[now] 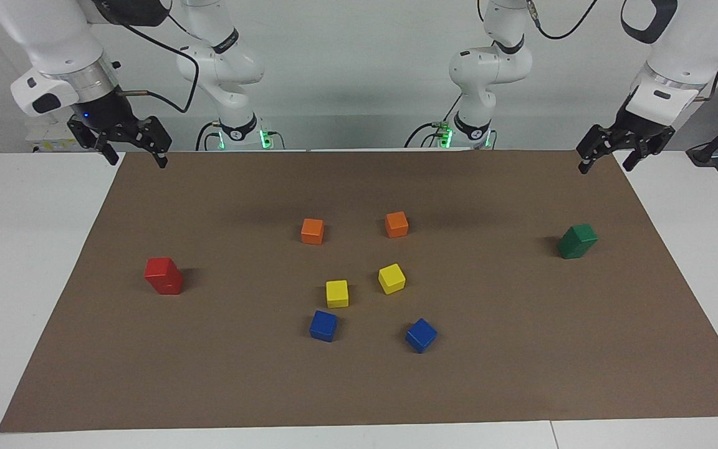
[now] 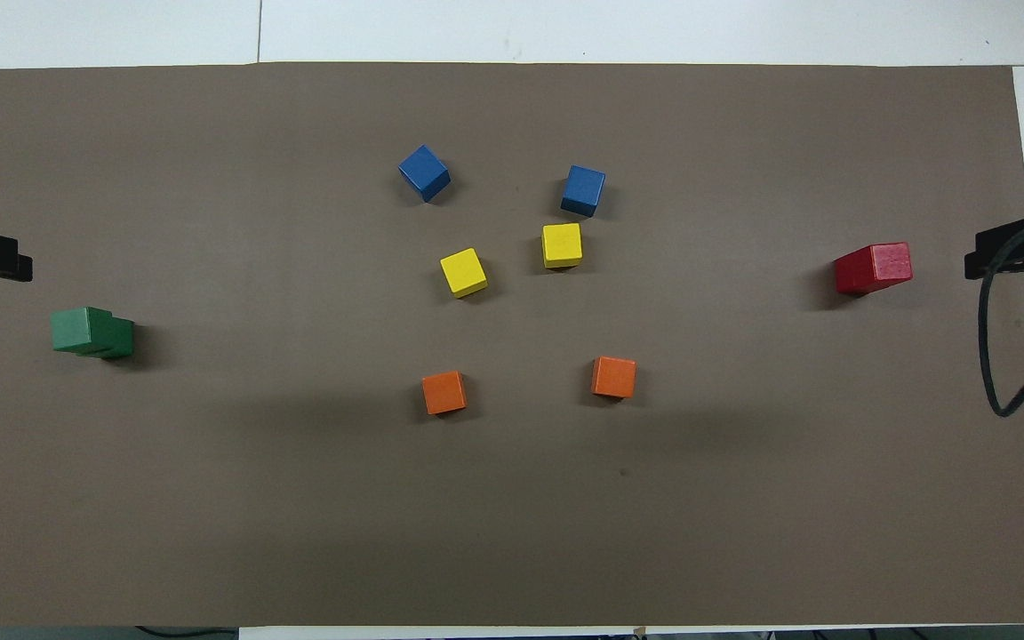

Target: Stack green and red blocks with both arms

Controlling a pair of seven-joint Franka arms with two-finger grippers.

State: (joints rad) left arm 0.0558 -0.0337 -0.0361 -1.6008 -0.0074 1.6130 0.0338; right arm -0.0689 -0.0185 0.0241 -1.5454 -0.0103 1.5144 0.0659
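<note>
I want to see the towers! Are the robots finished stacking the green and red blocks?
Looks finished. The green stack stands two cubes high at the left arm's end of the mat, the red stack at the right arm's end. Nothing is in hand: the left gripper and right gripper hang open and empty, up near the robots. Nothing seems left.

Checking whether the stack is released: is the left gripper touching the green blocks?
Apart. The facing view shows the left gripper raised, with bare mat between it and the green blocks.
</note>
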